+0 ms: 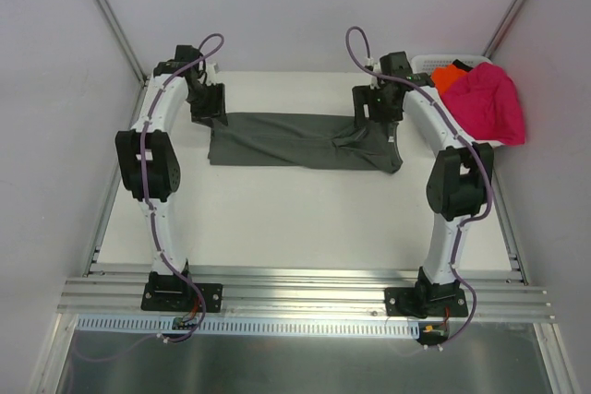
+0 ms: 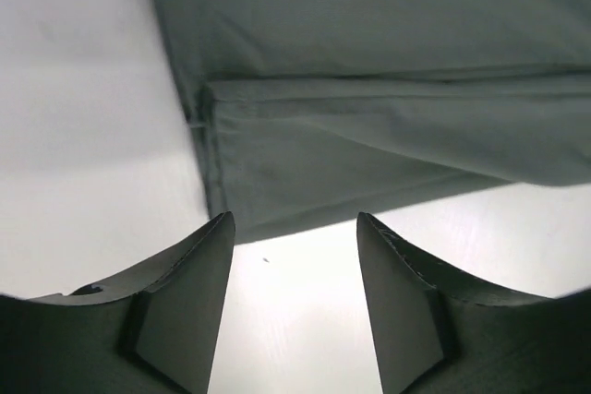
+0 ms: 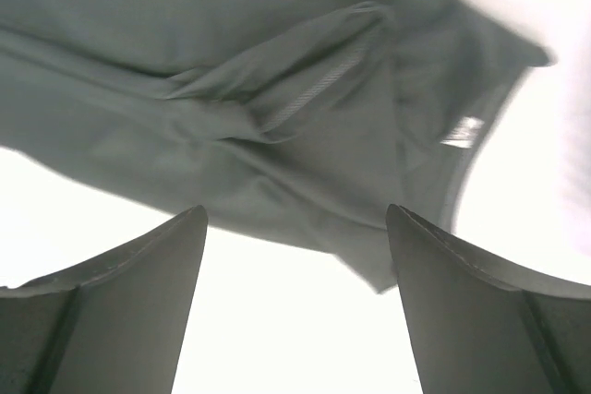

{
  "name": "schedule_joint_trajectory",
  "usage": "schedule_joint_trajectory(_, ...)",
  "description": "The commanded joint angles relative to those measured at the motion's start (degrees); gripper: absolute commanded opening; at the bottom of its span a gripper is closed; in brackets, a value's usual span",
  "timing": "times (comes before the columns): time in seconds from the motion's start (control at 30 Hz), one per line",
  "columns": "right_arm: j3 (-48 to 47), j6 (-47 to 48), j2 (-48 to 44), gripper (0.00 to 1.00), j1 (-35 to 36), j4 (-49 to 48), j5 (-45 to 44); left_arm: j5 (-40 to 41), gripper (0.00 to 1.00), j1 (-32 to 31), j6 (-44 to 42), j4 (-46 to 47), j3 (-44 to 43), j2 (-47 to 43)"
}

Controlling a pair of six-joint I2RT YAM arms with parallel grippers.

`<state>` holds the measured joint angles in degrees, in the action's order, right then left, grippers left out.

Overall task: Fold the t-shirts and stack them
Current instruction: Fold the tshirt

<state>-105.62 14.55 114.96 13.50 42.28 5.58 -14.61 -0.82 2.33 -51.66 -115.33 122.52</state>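
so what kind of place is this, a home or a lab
Probably a robotics lab test cell, not a home: a left arm and right arm bolted to an aluminium rail, plain white walls around a white table, one grey-green t-shirt laid out.

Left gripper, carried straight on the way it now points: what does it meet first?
Probably the grey-green t-shirt, at its near edge, just past a strip of bare table; depth is unclear.

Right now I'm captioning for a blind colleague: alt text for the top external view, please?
A dark grey-green t-shirt lies as a long strip on the white table, left claw and right claw at its ends. A pink shirt and orange shirt sit in a basket, far right.
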Motion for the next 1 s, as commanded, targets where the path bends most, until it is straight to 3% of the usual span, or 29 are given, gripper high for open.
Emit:
schedule_joint_trajectory(0.0,1.3,-4.17,-0.79,0.82,2.14,0.87,7.06,-6.65,0.47,-1.81,0.92,-2.74,3.52,-0.97)
schedule_joint_trajectory(0.07,1.12,-5.58,0.52,0.82,3.28,0.78,8.74,-7.62,0.38,-2.51,1.19,-2.92,5.37,-0.53)
schedule_joint_trajectory(0.1,0.43,-6.02,1.31,0.82,3.73,0.78,9.26,-7.97,0.27,-2.69,1.19,-3.01,5.81,-0.44)
schedule_joint_trajectory(0.2,-0.72,-7.78,4.04,0.82,4.78,0.35,12.16,-8.94,0.11,-3.57,1.01,-3.36,6.52,0.35)
schedule_joint_trajectory(0.23,-1.07,-8.04,4.74,0.82,4.96,0.26,12.17,-9.12,0.01,-3.75,0.93,-3.62,6.52,0.44)
schedule_joint_trajectory(0.53,-2.4,-7.69,9.58,0.8,4.96,0.79,10.59,-9.03,0.0,-3.84,1.01,-3.8,5.99,1.76)
schedule_joint_trajectory(0.6,-2.48,-7.52,10.28,0.8,4.7,0.52,10.41,-8.68,0.06,-3.84,1.19,-3.71,5.82,1.85)
schedule_joint_trajectory(0.77,-6.77,-6.81,14.15,0.8,4.26,0.7,9.36,-7.54,0.5,-3.75,0.84,-3.8,6.25,1.32)
schedule_joint_trajectory(0.97,-12.5,-7.16,18.1,0.81,4.61,0.26,8.57,-7.19,0.59,-3.84,0.84,-3.71,7.13,0.79)
